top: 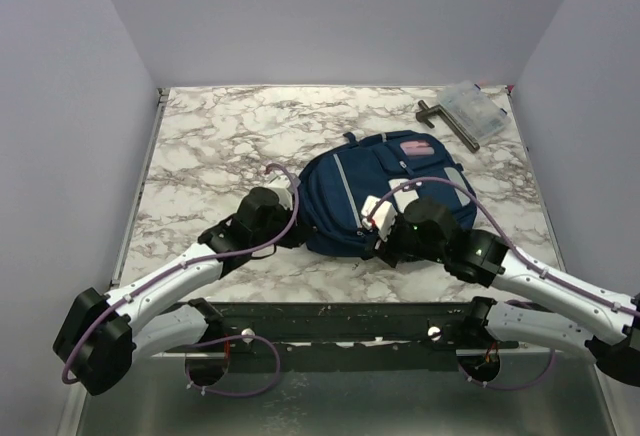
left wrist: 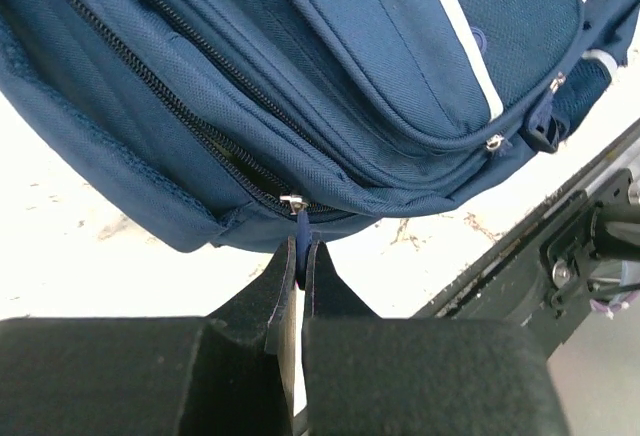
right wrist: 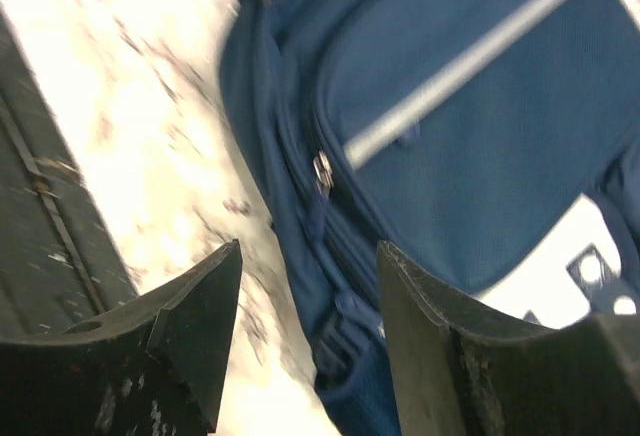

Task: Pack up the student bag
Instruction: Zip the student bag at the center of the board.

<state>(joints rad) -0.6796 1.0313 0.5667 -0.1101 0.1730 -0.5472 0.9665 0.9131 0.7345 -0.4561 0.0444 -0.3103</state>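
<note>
The student bag [top: 385, 188], a navy backpack with grey stripes, lies on the marble table [top: 210, 136] in the middle. My left gripper [left wrist: 300, 246] is at its left edge, shut on a blue zipper pull [left wrist: 299, 241] that hangs from the metal slider [left wrist: 292, 201] of the main zip. The bag fills the upper part of the left wrist view [left wrist: 300, 66]. My right gripper [right wrist: 308, 251] is open at the middle of the bag's near edge, jaws astride a side seam with a zip slider [right wrist: 322, 170] and a buckle [right wrist: 345, 331] between them. In the top view the right gripper [top: 390, 241] sits at the bag's front.
A clear plastic case [top: 472, 108] and a dark L-shaped tool [top: 445, 121] lie at the back right. A pink item [top: 417, 148] rests on the bag's far part. The dark frame rail [top: 350, 321] runs along the near table edge.
</note>
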